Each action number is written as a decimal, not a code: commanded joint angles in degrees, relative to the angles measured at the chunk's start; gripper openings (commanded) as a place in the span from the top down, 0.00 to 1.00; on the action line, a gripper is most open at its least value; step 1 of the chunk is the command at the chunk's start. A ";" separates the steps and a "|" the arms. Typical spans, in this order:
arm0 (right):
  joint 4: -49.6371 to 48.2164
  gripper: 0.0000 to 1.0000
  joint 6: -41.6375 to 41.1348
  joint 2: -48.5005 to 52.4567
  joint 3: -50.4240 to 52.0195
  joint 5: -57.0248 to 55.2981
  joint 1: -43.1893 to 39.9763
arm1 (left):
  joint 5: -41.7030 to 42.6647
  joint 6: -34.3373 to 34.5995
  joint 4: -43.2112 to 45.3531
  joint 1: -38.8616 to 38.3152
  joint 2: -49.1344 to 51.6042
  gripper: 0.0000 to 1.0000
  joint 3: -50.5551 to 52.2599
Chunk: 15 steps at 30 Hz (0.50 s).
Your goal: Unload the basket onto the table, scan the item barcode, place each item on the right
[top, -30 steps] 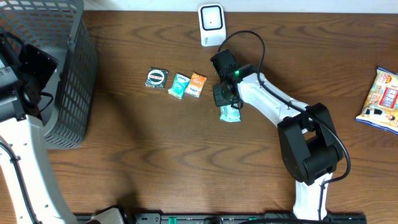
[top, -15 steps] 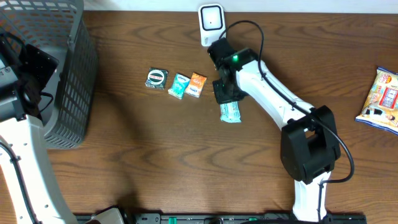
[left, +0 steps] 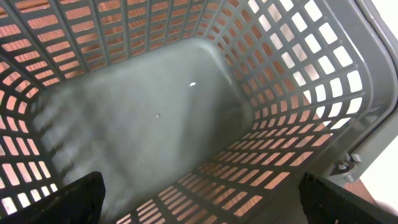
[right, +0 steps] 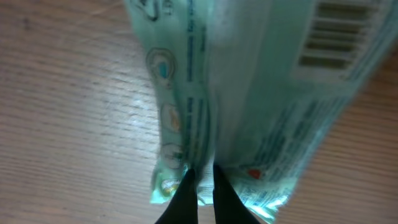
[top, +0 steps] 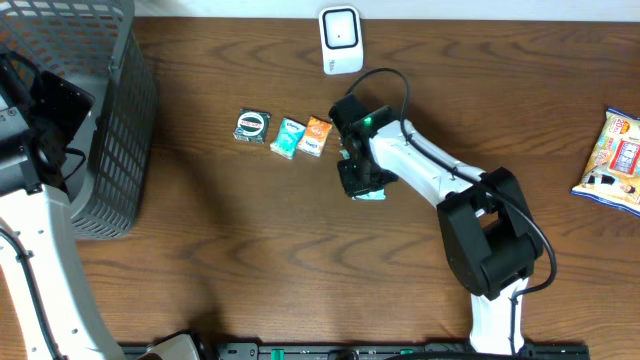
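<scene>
Since the previous frame the right gripper (top: 358, 178) has swung away from the scanner (top: 341, 40) toward centre frame and now covers most of the teal packet (top: 374, 195), which lay exposed before; the other items are unchanged.

Overhead view, left to right: a grey mesh basket (top: 120, 130) fills the upper left corner. Three small packets lie in a row on the wooden table (top: 250, 260), left of centre: a dark packet (top: 252, 126), a blue packet (top: 290, 137) and an orange packet (top: 317, 135). The white scanner stands at the top edge, centre. Just right of the orange packet is the right gripper, with the teal packet beneath it on the table. A snack bag (top: 612, 160) lies at the right edge.

Left wrist view: the left gripper (left: 202, 202) hangs over the basket interior, its fingertips (left: 68, 199) spread wide at the lower corners, holding nothing.

Right wrist view: the fingertips (right: 186, 190) are nearly together, over the teal packet's centre seam at its lower edge. A barcode (right: 339, 34) shows at upper right.
</scene>
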<state>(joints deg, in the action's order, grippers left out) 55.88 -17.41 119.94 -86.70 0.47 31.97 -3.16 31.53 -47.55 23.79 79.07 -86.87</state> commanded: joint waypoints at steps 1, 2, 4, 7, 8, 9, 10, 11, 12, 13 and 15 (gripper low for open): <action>-1.33 0.96 -0.50 1.14 2.03 1.66 1.97 | -0.55 0.28 0.00 0.20 0.02 0.02 -0.35; -1.29 0.96 -1.27 1.14 1.92 0.66 2.29 | -0.52 0.28 0.00 0.20 0.02 0.02 -0.35; -1.22 0.96 -1.95 1.14 1.66 -1.79 2.67 | -0.55 0.28 0.00 0.20 0.02 0.02 -0.35; -0.48 0.91 -1.92 1.14 0.74 -4.66 2.73 | -0.52 0.28 0.00 0.20 0.02 0.02 -0.35; 0.22 0.90 -1.90 1.14 0.02 -5.49 2.58 | -0.52 0.28 0.00 0.20 0.02 0.02 -0.35; 0.87 0.90 -1.90 1.14 -0.72 -6.29 2.43 | -0.55 0.28 0.00 0.20 0.02 0.03 -0.35; 1.64 0.89 -1.90 1.14 -1.55 -7.21 2.32 | -0.52 0.28 0.00 0.20 0.02 0.02 -0.35; 2.73 0.88 -1.90 1.14 -2.80 -8.68 2.29 | -0.52 0.28 0.00 0.20 0.02 0.02 -0.35; 3.91 0.86 -1.90 1.14 -4.13 -10.36 2.29 | -0.55 0.28 0.00 0.20 0.02 0.02 -0.35; 4.83 0.85 -1.90 1.14 -5.16 -11.52 2.32 | -0.55 0.28 0.00 0.20 0.02 0.02 -0.35; 7.19 0.83 -1.86 1.14 -8.20 -13.27 2.60 | -0.55 0.28 0.00 0.20 0.02 0.02 -0.35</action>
<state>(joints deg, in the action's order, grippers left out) 61.52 -18.68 120.40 -90.08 -7.11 34.37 -3.18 31.55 -47.55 23.79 79.07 -86.87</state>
